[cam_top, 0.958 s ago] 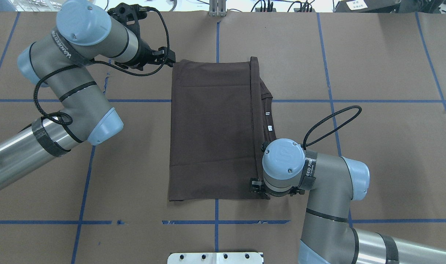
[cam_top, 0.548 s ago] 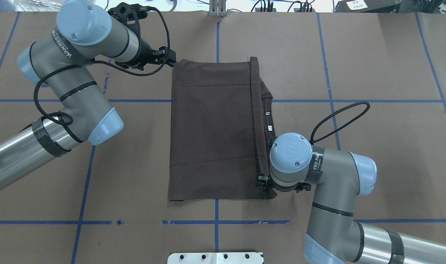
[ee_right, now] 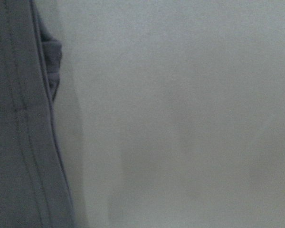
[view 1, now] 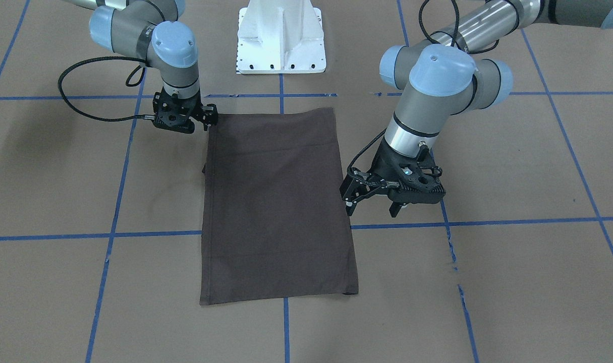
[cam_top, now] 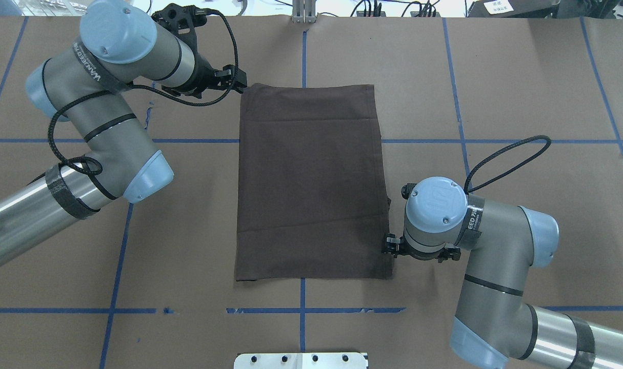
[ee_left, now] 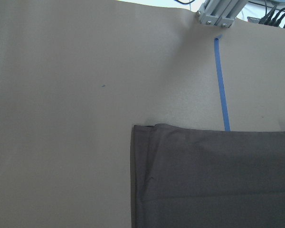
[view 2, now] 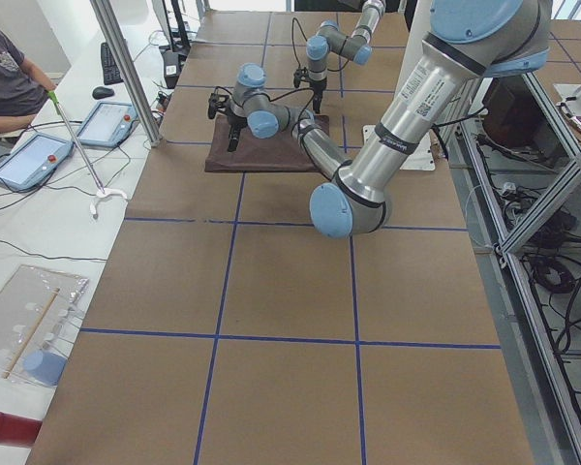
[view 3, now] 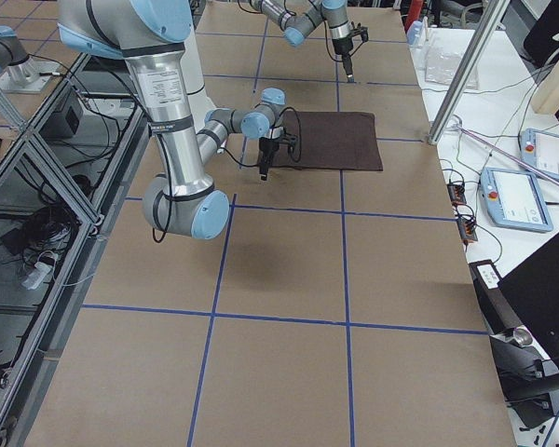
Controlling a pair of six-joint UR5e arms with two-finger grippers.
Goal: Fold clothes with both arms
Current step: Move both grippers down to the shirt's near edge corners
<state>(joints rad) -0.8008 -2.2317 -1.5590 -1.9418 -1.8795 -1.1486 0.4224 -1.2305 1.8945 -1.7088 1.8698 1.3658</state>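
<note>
The dark brown T-shirt lies flat on the table as a folded rectangle; it also shows in the front view. My left gripper is open and empty, raised beside the shirt's far-left corner. The left wrist view shows that corner below it. My right gripper hangs low at the shirt's right edge near the near corner. Its fingers are open, so it is not gripping the hem. The right wrist view shows the hem at its left. A bit of sleeve pokes out.
The white pedestal stands at the table's near edge between the arms. Blue tape lines cross the brown table cover. A metal post stands at the far edge. An operator sits by tablets beyond the far side.
My right gripper has moved to the right, and the shirt's top layer has spread right with it, now covering the collar and labels. The left arm has barely moved.
</note>
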